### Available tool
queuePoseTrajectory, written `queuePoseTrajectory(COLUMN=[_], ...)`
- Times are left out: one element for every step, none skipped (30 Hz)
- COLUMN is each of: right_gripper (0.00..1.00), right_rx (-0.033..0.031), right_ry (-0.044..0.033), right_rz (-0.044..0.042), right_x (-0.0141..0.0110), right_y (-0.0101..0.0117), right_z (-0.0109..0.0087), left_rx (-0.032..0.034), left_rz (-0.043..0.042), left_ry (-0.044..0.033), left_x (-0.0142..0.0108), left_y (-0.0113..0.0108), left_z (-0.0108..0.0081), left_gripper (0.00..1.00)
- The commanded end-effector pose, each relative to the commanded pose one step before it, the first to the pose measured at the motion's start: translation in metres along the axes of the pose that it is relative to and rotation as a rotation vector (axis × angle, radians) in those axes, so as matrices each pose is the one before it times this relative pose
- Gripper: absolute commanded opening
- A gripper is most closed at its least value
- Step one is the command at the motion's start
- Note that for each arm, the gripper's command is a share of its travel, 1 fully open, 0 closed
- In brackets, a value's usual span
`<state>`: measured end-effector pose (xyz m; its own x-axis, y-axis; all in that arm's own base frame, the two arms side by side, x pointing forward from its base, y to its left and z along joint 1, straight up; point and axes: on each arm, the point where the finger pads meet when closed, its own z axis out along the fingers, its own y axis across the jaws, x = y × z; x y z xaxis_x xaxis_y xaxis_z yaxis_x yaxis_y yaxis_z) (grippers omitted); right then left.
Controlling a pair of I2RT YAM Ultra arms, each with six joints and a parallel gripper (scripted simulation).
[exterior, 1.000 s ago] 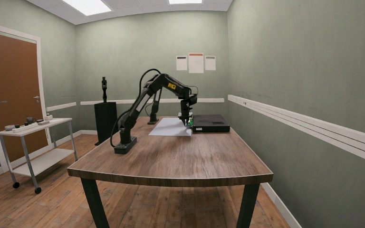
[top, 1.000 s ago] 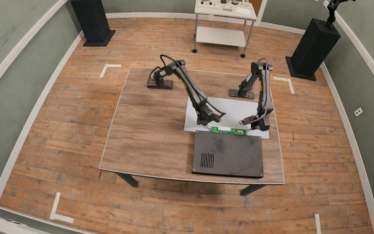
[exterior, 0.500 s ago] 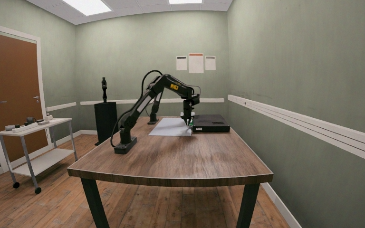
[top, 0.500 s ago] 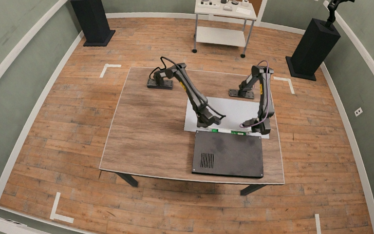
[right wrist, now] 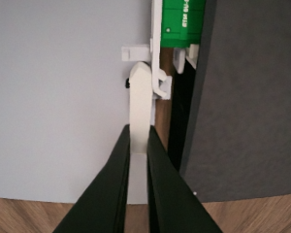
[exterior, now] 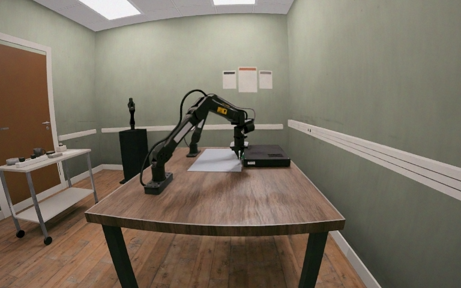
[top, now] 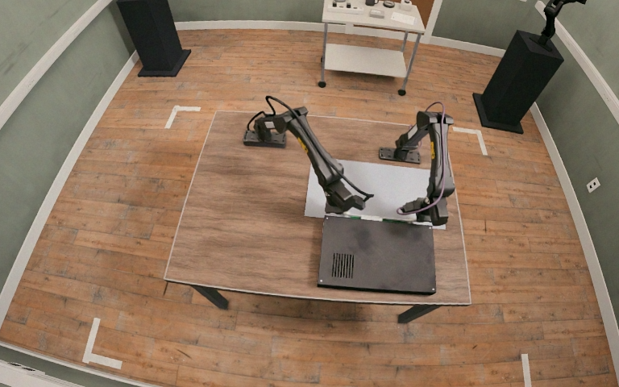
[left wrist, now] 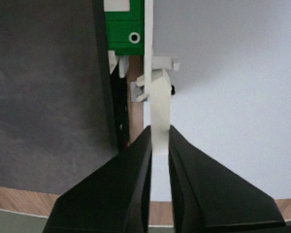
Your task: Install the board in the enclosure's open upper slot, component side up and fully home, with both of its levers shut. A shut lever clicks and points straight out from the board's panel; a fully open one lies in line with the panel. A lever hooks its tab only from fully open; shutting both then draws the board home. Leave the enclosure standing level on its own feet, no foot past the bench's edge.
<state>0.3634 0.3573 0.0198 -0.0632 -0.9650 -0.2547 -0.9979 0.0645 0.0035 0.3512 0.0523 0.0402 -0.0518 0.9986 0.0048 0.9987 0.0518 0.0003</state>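
Note:
The dark grey enclosure [top: 377,254] [exterior: 266,151] [left wrist: 48,87] [right wrist: 252,97] stands on the table by the white mat. The green board [top: 384,218] [left wrist: 126,29] [right wrist: 184,19] is almost wholly inside its slot; only a narrow strip and the white panel [left wrist: 147,49] [right wrist: 156,29] show. My left gripper [top: 428,219] [left wrist: 159,132] is shut on the white lever [left wrist: 160,112] at one end of the panel. My right gripper [top: 344,206] [exterior: 238,153] [right wrist: 139,130] is shut on the other white lever [right wrist: 140,97]. Both levers lie in line with the panel.
The white mat [top: 389,184] [exterior: 213,158] [left wrist: 233,73] [right wrist: 58,97] lies behind the enclosure. The table's edge [top: 463,259] runs close to the enclosure's side near the left gripper. Both arm bases [top: 264,138] [top: 399,154] stand at the table's back.

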Motion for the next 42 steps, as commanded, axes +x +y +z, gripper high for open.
queuePoseTrajectory(right_gripper=[0.03,0.03,0.03,0.03,0.03,0.03,0.03,0.03,0.03,0.03,0.03,0.03,0.03,0.03,0.03,0.03,0.03,0.03,0.03,0.03,0.03,0.03,0.03,0.03,0.03,0.03,0.03,0.03,0.03,0.03,0.03,0.03,0.03,0.03,0.03,0.03,0.03,0.03,0.03,0.03,0.03,0.03], right_rx=[0.02672,0.00000,0.00006,0.00013,0.00008,0.00009,0.00007,0.00002,0.00000,0.00000,0.00000,0.00000,0.00000,0.00000,0.00000,0.00000,0.00000,0.00584,0.00598,0.00547,0.00259,0.00000,0.00029,0.00078,0.00045,0.00012,0.00000,0.00000,-0.00111,0.00000,0.00000,-0.00156,-0.00006,-0.00008,0.00758,0.00254,0.00402,0.00228,0.00014,0.00068,0.00051,0.00025], right_ry=[-0.00301,0.00000,0.00000,0.00001,0.00000,0.00000,0.00000,0.00000,0.00000,0.00000,0.00000,0.00000,0.00000,0.00000,0.00000,0.00000,0.00000,-0.00133,-0.00282,0.00036,0.00012,0.00000,0.00002,0.00005,0.00003,0.00001,0.00000,0.00000,0.00142,0.00000,0.00000,0.00200,0.00008,0.00011,-0.00509,-0.00005,-0.00010,-0.00007,0.00001,0.00005,0.00004,0.00002], right_rz=[0.04029,0.00000,0.00022,0.00048,0.00031,0.00033,0.00025,0.00007,0.00001,0.00000,0.00000,0.00000,0.00000,0.00000,0.00000,0.00000,0.00000,0.01310,0.01120,0.01980,0.00939,0.00000,0.00107,0.00288,0.00166,0.00043,0.00000,0.00000,0.00028,0.00000,0.00000,0.00039,0.00002,0.00002,0.01077,0.00956,0.01508,0.00852,0.00052,0.00249,0.00185,0.00092], right_x=[-0.00345,0.00000,0.00007,0.00016,0.00010,0.00011,0.00008,0.00002,0.00000,0.00000,0.00000,0.00000,0.00000,0.00000,0.00000,0.00000,0.00000,-0.00016,-0.00159,0.00026,0.00014,0.00000,0.00032,0.00086,0.00050,0.00013,0.00000,0.00000,0.00035,0.00000,0.00000,0.00050,0.00002,0.00003,-0.00152,-0.00079,-0.00025,0.00017,0.00015,0.00069,0.00051,0.00026], right_y=[-0.00176,0.00000,-0.00009,-0.00020,-0.00013,-0.00013,-0.00010,-0.00003,0.00000,0.00000,0.00000,0.00000,0.00000,0.00000,0.00000,0.00000,0.00000,-0.00048,0.00162,0.00102,0.00048,0.00000,-0.00046,-0.00124,-0.00071,-0.00018,0.00000,0.00000,0.00028,0.00000,0.00000,0.00039,0.00002,0.00002,-0.00126,0.00210,0.00164,0.00039,-0.00023,-0.00111,-0.00083,-0.00041], right_z=[-0.01063,0.00000,-0.00002,-0.00004,-0.00003,-0.00003,-0.00002,-0.00001,0.00000,0.00000,0.00000,0.00000,0.00000,0.00000,0.00000,0.00000,0.00000,0.00174,0.00053,-0.00018,-0.00009,0.00000,-0.00008,-0.00021,-0.00012,-0.00003,0.00000,0.00000,0.00000,0.00000,0.00000,0.00000,0.00000,0.00000,0.00002,0.00014,-0.00001,-0.00008,-0.00004,-0.00017,-0.00013,-0.00006], left_rx=[0.00558,0.00000,0.00000,0.00000,0.00000,0.00000,0.00000,0.00000,0.00000,0.00000,0.00000,0.00000,0.00000,0.00000,0.00000,0.00000,0.00000,-0.00012,0.00165,-0.00030,-0.01314,0.00000,0.00000,0.00000,0.00000,0.00000,0.00000,0.00000,0.00000,0.00000,0.00000,0.00000,0.00000,0.00000,-0.00042,-0.00027,-0.00192,-0.00454,0.00000,0.00000,0.00000,-0.00063], left_rz=[-0.03300,-0.00023,-0.00011,0.00000,0.00000,0.00000,0.00000,0.00000,0.00000,0.00000,0.00000,0.00000,0.00000,0.00000,0.00000,0.00000,0.00000,-0.01357,-0.01564,-0.02028,-0.00990,0.00000,0.00000,0.00000,0.00000,0.00000,0.00000,0.00000,0.00000,0.00000,0.00000,0.00000,0.00000,0.00000,-0.01249,-0.01368,-0.01794,-0.00905,0.00000,0.00000,0.00000,-0.00002], left_ry=[0.01543,0.00000,0.00000,0.00000,0.00000,0.00000,0.00000,0.00000,0.00000,0.00000,0.00000,0.00000,0.00000,0.00000,0.00000,0.00000,0.00000,0.00040,0.00042,0.00059,0.00017,0.00000,0.00000,0.00000,0.00000,0.00000,0.00000,0.00000,0.00000,0.00000,0.00000,0.00000,0.00000,0.00000,0.00040,0.00043,0.00048,-0.00001,0.00000,0.00000,0.00000,-0.00004], left_x=[-0.00020,0.00008,0.00004,0.00000,0.00000,0.00000,0.00000,0.00000,0.00000,0.00000,0.00000,0.00000,0.00000,0.00000,0.00000,0.00000,0.00000,-0.00005,-0.00028,-0.00019,-0.00010,0.00000,0.00000,0.00000,0.00000,0.00000,0.00000,0.00000,0.00000,0.00000,0.00000,0.00000,0.00000,0.00000,0.00004,-0.00020,-0.00024,-0.00010,0.00000,0.00000,0.00000,-0.00001], left_y=[0.00379,0.00000,0.00000,0.00000,0.00000,0.00000,0.00000,0.00000,0.00000,0.00000,0.00000,0.00000,0.00000,0.00000,0.00000,0.00000,0.00000,-0.00004,-0.00313,-0.00029,0.00309,0.00000,0.00000,0.00000,0.00000,0.00000,0.00000,0.00000,0.00000,0.00000,0.00000,0.00000,0.00000,0.00000,-0.00003,-0.00050,-0.00054,0.00000,0.00000,0.00000,0.00000,0.00016], left_z=[-0.00312,0.00000,0.00000,0.00000,0.00000,0.00000,0.00000,0.00000,0.00000,0.00000,0.00000,0.00000,0.00000,0.00000,0.00000,0.00000,0.00000,-0.00002,-0.00054,-0.00011,-0.00007,0.00000,0.00000,0.00000,0.00000,0.00000,0.00000,0.00000,0.00000,0.00000,0.00000,0.00000,0.00000,0.00000,-0.00002,-0.00009,-0.00064,-0.00152,0.00000,0.00000,0.00000,0.00000], left_gripper=[0.03,0.03,0.03,0.03,0.03,0.03,0.03,0.03,0.03,0.03,0.03,0.03,0.03,0.03,0.03,0.03,0.03,0.03,0.03,0.03,0.03,0.03,0.03,0.03,0.03,0.03,0.03,0.03,0.03,0.03,0.03,0.03,0.03,0.03,0.03,0.03,0.03,0.03,0.03,0.03,0.03,0.03])
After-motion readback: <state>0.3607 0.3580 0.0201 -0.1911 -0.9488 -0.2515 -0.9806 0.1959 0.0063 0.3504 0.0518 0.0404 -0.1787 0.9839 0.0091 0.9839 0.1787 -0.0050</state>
